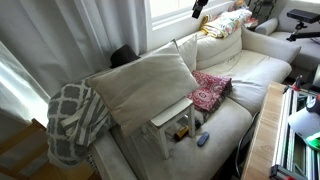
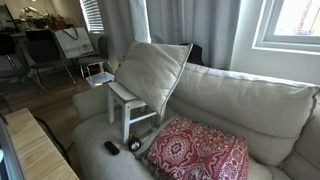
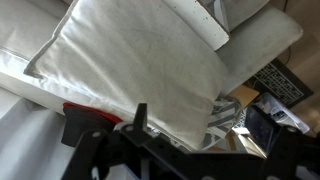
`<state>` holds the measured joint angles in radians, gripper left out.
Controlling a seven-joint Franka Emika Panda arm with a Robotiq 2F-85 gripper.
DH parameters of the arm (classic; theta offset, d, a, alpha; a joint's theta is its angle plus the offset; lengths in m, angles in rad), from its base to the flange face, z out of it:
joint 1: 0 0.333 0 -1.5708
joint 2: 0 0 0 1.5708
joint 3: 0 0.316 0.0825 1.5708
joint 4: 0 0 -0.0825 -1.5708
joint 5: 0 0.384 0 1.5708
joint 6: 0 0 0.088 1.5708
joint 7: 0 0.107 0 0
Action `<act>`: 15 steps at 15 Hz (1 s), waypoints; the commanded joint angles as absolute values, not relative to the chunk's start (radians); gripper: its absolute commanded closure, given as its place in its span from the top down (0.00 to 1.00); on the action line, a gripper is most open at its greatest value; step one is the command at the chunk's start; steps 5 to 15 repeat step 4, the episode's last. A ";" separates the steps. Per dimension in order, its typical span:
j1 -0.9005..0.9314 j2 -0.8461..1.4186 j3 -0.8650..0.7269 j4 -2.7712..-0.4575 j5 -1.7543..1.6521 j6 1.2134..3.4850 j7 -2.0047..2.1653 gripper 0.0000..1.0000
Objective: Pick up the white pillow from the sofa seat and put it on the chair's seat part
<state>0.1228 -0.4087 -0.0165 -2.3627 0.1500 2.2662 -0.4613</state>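
Observation:
The white pillow (image 1: 140,85) (image 2: 155,68) rests tilted on the small white chair (image 1: 172,120) (image 2: 126,100), leaning toward the sofa's back. The chair stands on the cream sofa's seat (image 1: 240,70) (image 2: 230,100). In the wrist view the pillow (image 3: 130,60) fills most of the picture, lying well below my gripper (image 3: 200,112). The gripper holds nothing. One finger stands up clearly at the left and the jaws look apart. The gripper itself is seen at the top edge of exterior view 1, but not in exterior view 2.
A red patterned cushion (image 1: 210,90) (image 2: 195,150) lies on the sofa seat beside the chair. A grey-and-white lattice blanket (image 1: 75,120) (image 3: 225,112) hangs over the sofa arm. A black remote (image 2: 111,148) and a small yellow-and-black item (image 1: 203,139) lie by the chair legs. A wooden table (image 2: 40,150) stands in front.

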 commanded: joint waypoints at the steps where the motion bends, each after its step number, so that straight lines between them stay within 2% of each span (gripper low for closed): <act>1: 0.135 -0.410 -0.027 -2.362 0.144 2.265 -0.453 1.00; 15: 0.135 -0.412 -0.027 -2.362 0.144 2.265 -0.451 1.00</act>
